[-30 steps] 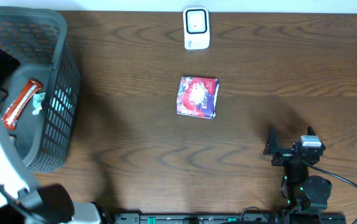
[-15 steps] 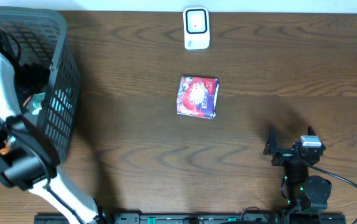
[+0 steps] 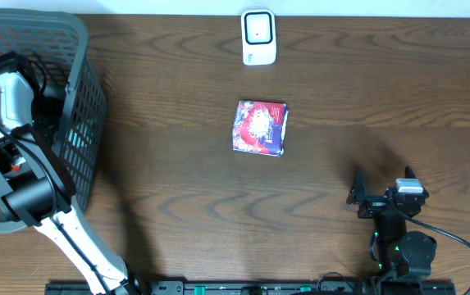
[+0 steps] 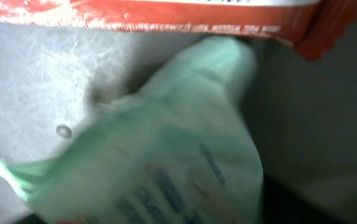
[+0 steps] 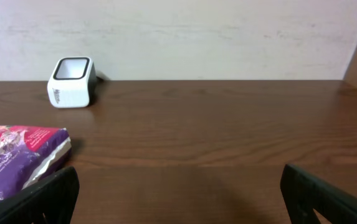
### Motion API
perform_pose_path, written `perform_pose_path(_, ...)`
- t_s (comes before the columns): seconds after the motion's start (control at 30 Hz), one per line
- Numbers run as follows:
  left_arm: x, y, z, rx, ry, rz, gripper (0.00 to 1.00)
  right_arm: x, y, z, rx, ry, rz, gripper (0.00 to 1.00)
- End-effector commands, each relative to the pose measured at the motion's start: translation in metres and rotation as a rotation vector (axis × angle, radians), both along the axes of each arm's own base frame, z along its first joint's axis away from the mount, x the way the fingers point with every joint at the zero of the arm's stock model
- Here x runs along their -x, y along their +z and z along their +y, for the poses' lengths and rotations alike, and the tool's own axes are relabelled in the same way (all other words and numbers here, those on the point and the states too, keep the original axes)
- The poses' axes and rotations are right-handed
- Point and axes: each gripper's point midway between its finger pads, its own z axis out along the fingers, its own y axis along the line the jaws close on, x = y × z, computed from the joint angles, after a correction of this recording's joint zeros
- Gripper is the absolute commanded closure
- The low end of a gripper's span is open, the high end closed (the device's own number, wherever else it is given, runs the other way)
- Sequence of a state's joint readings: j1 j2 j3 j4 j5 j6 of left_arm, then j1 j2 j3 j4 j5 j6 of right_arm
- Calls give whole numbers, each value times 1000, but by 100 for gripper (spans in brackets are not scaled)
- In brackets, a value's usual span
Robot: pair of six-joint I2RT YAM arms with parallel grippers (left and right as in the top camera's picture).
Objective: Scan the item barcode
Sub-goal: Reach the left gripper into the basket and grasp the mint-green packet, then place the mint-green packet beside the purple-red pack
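Edges/room: basket fills the table's 9 to 10 o'clock corner. Bare wood lies all round the purple packet at centre. The white scanner sits at its 12 o'clock by the far edge, well apart.

Writing: dark print on the pale green packet is blurred, unreadable. Small white lettering along the red wrapper is also too fine to read.

Left pincer: probably the dark shape low inside the basket. No fingers show in the wrist view, so I cannot tell if the jaws are apart. The green packet lies directly before its camera, very near, with the red wrapper touching it at 12 o'clock.

Right pincer: jaws spread wide, nothing between them, at 4 o'clock of the purple packet, well apart.
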State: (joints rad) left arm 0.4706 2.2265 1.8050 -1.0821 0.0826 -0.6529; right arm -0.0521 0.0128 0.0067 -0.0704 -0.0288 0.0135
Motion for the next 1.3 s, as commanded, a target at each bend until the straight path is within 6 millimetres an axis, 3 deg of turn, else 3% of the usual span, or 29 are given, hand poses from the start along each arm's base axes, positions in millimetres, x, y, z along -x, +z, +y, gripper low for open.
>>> perform_pose_path(0.0,5,-14,-5,22,-12,35,66,0,-1,2,8,7,2,1)
perform_pose_path(0.07,6,-13,-5,26,-35,38,92,0,-1,2,8,7,2,1)
perform_pose_path(0.17,11,-2,-4,24,-30,35,92,0,-1,2,8,7,3,1)
perform_pose_path(0.27,10,22,4,-1,-18,-13,93,0,-1,2,7,7,3,1)
perform_pose_path(0.37,5,69,11,-42,-5,-117,93,0,-1,2,8,7,2,1)
perform_pose_path(0.5,3,152,10,-132,-4,-321,93,0,-1,2,7,7,2,1)
perform_pose_path(0.57,7,202,7,-202,-9,-447,93,0,-1,2,7,7,2,1)
perform_pose_path(0.6,14,241,1,-255,-17,-544,93,0,-1,2,8,7,2,1)
perform_pose_path(0.7,28,298,-26,-304,-59,-696,93,0,-1,2,7,7,2,1)
perform_pose_path(0.8,26,344,-80,-276,-244,-875,93,0,-1,2,8,6,2,1)
perform_pose_path(0.87,23,362,-119,-266,-397,-951,93,0,-1,2,7,7,2,1)
perform_pose_path(0.9,21,366,-138,-255,-458,-971,93,0,-1,2,7,7,3,1)
perform_pose_path(0.93,16,367,-180,-210,-582,-995,93,0,-1,2,7,7,2,1)
perform_pose_path(1.07,0,343,-267,-121,-868,-980,93,0,-1,2,8,7,2,1)
perform_pose_path(1.13,-11,318,-296,-122,-963,-922,92,0,-1,2,7,7,3,1)
perform_pose_path(1.17,-21,296,-307,-157,-996,-853,92,0,-1,2,8,7,3,1)
perform_pose_path(1.27,-38,248,-327,-189,-1045,-724,92,0,-1,2,8,7,2,1)
